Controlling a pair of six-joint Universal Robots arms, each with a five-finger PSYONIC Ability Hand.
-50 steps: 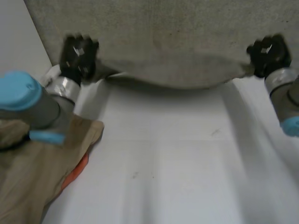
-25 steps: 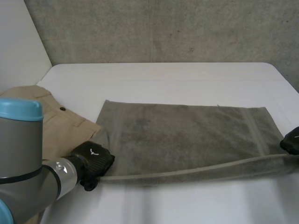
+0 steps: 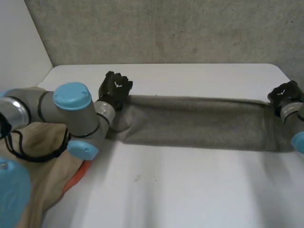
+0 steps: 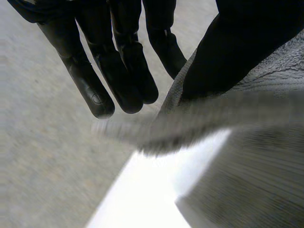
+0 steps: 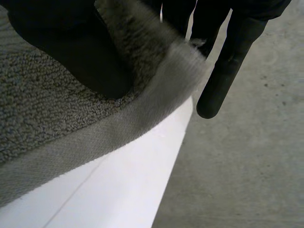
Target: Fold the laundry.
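Worktop (image 3: 190,190), white, carries a grey towel (image 3: 199,123) folded into a long narrow strip. The strip lies across the far half and reaches from well in from the left edge nearly to the right edge. A heap of beige cloth (image 3: 42,190) sits at the near left corner, partly under the left arm (image 3: 71,109), which reaches over it toward the strip.

The left hand (image 3: 115,90) is at the towel's far left corner. Seen from its wrist, the thumb (image 4: 228,47) lies on top of the towel (image 4: 266,85) with the cloth rising between it and the nearest finger. That looks like a pinch on the corner, while the other fingers (image 4: 118,71) stretch out free of it.

The right hand (image 3: 284,94) is at the far right corner, close to the worktop's right edge. Its thumb (image 5: 71,52) presses the towel's hem (image 5: 118,123) against the fingers behind, gripping it and lifting it just off the white surface.

A scrap of orange (image 3: 78,175) peeks from under the beige heap.
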